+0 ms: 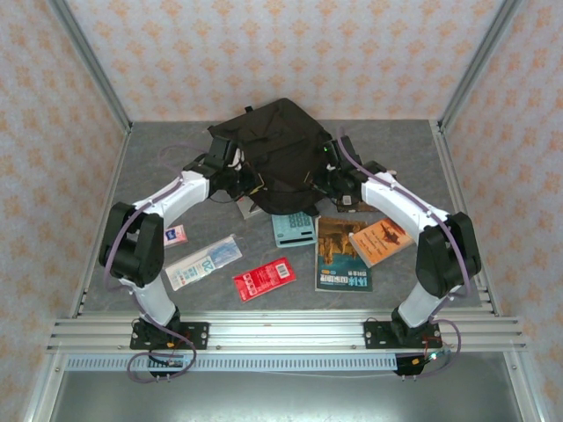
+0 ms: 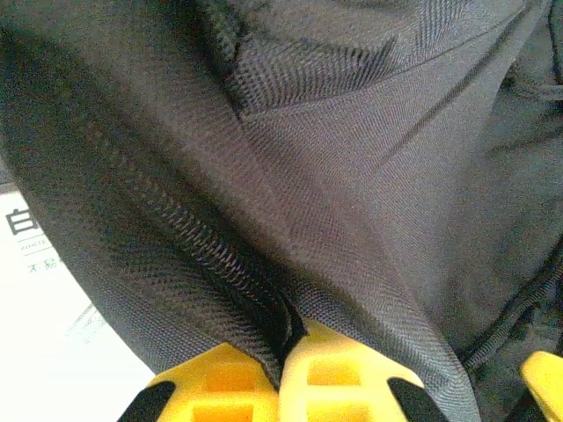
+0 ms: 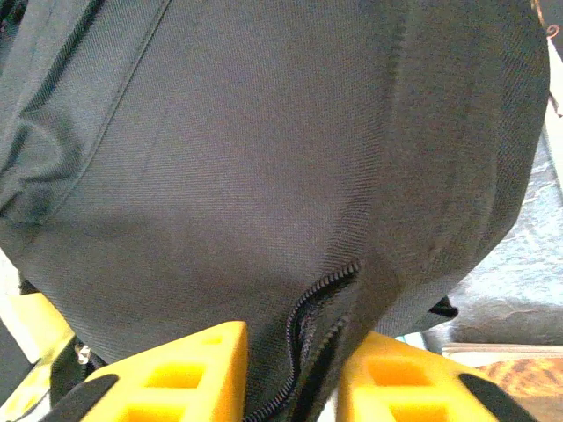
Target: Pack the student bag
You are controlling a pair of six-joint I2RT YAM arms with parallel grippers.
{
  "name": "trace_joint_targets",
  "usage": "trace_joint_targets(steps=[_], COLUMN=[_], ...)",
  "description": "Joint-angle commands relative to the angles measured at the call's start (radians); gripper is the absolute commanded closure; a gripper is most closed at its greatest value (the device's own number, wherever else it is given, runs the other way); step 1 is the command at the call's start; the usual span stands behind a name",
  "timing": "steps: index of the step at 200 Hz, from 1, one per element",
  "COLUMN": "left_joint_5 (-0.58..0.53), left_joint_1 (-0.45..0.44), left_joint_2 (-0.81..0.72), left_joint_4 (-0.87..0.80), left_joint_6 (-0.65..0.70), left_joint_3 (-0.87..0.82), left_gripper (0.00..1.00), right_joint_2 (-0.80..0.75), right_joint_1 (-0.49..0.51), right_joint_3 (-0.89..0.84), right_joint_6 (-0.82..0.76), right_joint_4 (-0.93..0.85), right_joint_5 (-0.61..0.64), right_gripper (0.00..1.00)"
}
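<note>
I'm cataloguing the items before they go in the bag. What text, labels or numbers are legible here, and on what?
White sheet beside the student bag: dark characters cut by the frame edge, smaller print blurred.
Brown book: title strip too small to read.
Orange book: cover print too small.
Red packet: white label too small.
White-and-blue packet: print too small.
Teal box: marks too small.
Nothing can be quoted with confidence.

One backpack [image 1: 277,154], two arms [image 1: 171,198] [image 1: 405,207], two books [image 1: 341,264] [image 1: 381,241], one teal box [image 1: 294,229], two flat packets [image 1: 264,280] [image 1: 204,262], one small card [image 1: 176,235]
</note>
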Motion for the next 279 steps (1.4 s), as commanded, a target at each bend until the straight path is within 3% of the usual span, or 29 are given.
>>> trace_joint_targets(steps=[1,13,65,102,150,177,200,228,235,266,279], left_joint_5=[0.011,0.019,0.017,-0.035,-0.078,-0.072,-0.075,-0.078,-0.081,-0.093,-0.098], left_joint_1=[-0.009,-0.009,-0.009,-0.011,-0.011,-0.011,-0.011,-0.011,-0.011,-0.011,-0.011], left_joint_2=[-0.059,-0.059,-0.087,-0.13,-0.193,-0.198,-0.205,-0.221,-0.227,-0.252,-0.261], left_joint_4=[0.097,0.132,0.216,0.164,0.212,0.225,0.234,0.254,0.254,0.278,0.292], left_joint_6=[-0.024,-0.04,-0.066,0.004,0.013,0.011,0.008,0.009,0.012,0.018,0.016], left_joint_3=[-0.048,-0.071,-0.138,-0.111,-0.156,-0.153,-0.154,-0.17,-0.174,-0.202,-0.214], left_gripper=[1.0,1.0,1.0,1.0,1.0,1.0,1.0,1.0,1.0,1.0,1.0], right_joint_2=[-0.038,-0.035,-0.024,0.073,0.32,0.398,0.438,0.417,0.401,0.322,0.311], right_joint_1=[0.006,0.008,0.041,0.117,0.12,0.12,0.12,0.097,0.088,0.028,0.008], right_joint_3=[0.065,0.092,0.203,0.376,0.56,0.593,0.594,0.533,0.502,0.33,0.276], right_joint_6=[-0.068,-0.114,-0.295,-0.437,-0.496,-0.481,-0.465,-0.41,-0.391,-0.278,-0.211], right_joint_4=[-0.065,-0.108,-0.217,-0.305,-0.345,-0.345,-0.324,-0.222,-0.178,0.102,0.217], right_joint_5=[0.076,0.103,0.137,0.026,-0.25,-0.28,-0.324,-0.355,-0.385,-0.578,-0.651], right_gripper=[0.6,0.53,0.45,0.38,0.42,0.42,0.5,0.83,0.87,1.0,1.0])
